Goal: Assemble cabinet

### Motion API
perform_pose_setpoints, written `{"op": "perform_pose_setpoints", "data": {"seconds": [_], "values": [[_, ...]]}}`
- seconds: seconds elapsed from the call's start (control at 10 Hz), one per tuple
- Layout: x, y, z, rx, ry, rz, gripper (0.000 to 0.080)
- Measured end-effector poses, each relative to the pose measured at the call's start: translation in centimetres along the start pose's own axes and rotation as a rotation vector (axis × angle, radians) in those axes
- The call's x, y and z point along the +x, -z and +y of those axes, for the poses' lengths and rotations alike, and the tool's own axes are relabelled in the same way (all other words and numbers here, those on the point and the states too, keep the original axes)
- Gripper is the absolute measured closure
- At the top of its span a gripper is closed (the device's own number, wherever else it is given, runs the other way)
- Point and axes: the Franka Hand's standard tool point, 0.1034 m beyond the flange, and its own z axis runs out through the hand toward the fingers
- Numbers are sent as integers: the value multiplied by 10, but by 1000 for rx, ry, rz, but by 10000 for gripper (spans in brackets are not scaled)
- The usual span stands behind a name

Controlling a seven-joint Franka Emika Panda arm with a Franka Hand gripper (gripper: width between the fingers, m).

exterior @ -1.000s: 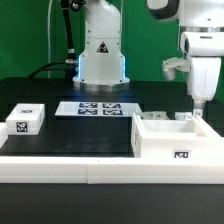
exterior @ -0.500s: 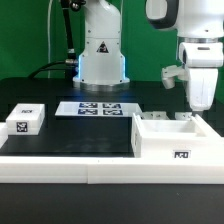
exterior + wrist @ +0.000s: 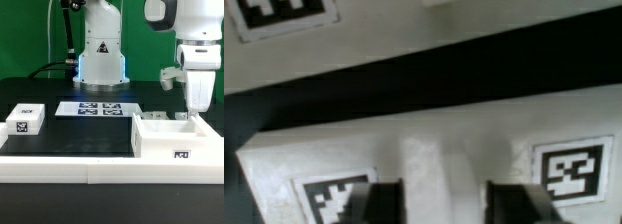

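The cabinet sits at the front corner of the black surface on the exterior view's right, against the white rail, its open side facing up. The gripper is lowered just behind the cabinet's far wall. In the wrist view its dark fingers stand apart around the ridge of a separate tagged white piece, not yet gripping it.

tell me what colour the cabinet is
The cabinet is white, with a black-and-white square tag on its front; it shows best in the exterior view.
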Motion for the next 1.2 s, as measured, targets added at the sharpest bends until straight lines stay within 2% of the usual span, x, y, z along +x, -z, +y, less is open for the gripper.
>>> {"op": "perform_pose_setpoints", "data": {"seconds": [0.1,0.2,0.3,0.7,0.8,0.9,1.1,1.2], "values": [[2,0,-1,-1,-3,0,697],[2,0,-1,-1,-4,0,697],[2,0,0,-1,-5,0,732],[1,1,0,-1,-5,-2,732],[-1,11,1,0,-4,-16,732],[-3,26,2,-12,-1,-26,732],[-17,47,6,-19,22,-50,732],[-27,58,14,-26,40,-57,731]]}}
